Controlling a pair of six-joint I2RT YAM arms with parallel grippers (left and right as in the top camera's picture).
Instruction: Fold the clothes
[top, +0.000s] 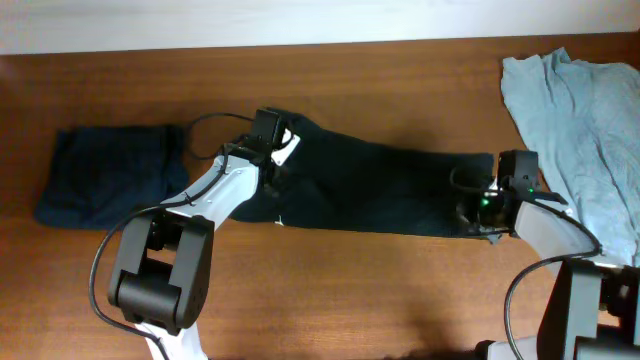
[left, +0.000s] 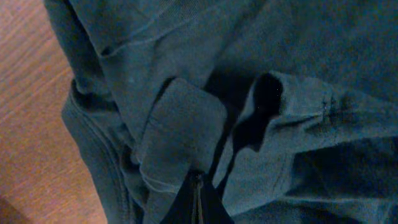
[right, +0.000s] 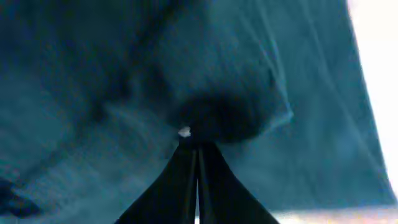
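Brown wooden table (top: 350, 290), white strip (top: 200, 20) beyond — black T-shirt (top: 380, 190) stretched across

Bare worktop (top: 380, 300) in front of the stretched T-shirt (top: 380, 185), between the arms — open passage. Narrower bare strip behind. Blocked at far left by a folded dark garment (top: 105, 175), at far right by a crumpled pale-blue garment (top: 585, 130) — just beside the right claw (top: 468, 212).

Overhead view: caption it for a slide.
Left end effector and right end effector pinch dark fabric T-shirt on wooden table.
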